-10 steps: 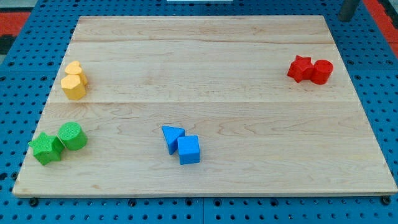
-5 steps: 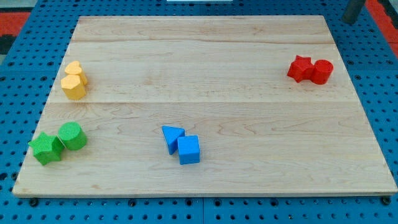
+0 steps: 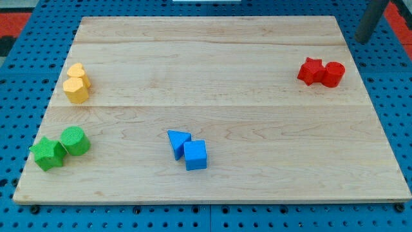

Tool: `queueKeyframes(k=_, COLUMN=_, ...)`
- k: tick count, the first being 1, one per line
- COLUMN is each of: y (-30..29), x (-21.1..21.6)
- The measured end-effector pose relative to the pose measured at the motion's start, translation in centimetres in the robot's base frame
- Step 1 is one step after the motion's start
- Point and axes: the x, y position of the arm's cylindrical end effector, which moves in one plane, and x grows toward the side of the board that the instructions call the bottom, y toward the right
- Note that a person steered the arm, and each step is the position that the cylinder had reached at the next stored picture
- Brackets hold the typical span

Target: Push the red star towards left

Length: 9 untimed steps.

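Note:
The red star lies near the board's right edge, touching a red cylinder on its right. My rod comes in at the view's top right; my tip is off the wooden board, over the blue pegboard, above and to the right of the red pair. It touches no block.
A yellow heart and yellow hexagon sit at the left. A green star and green cylinder sit at the lower left. A blue triangle and blue cube sit at the bottom centre.
My rod has come further into view at the top right, moving down and slightly right. No block has moved.

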Motion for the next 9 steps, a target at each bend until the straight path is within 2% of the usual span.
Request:
queueKeyframes(k=2, y=1.6, x=2.5)
queueKeyframes(k=4, y=1.4, x=7.0)
queueKeyframes(k=6, y=0.9, x=7.4)
queueKeyframes(k=7, y=1.1, x=9.7)
queueKeyframes(k=8, y=-0.9, x=10.0)
queueKeyframes(k=9, y=-6.9, x=10.2)
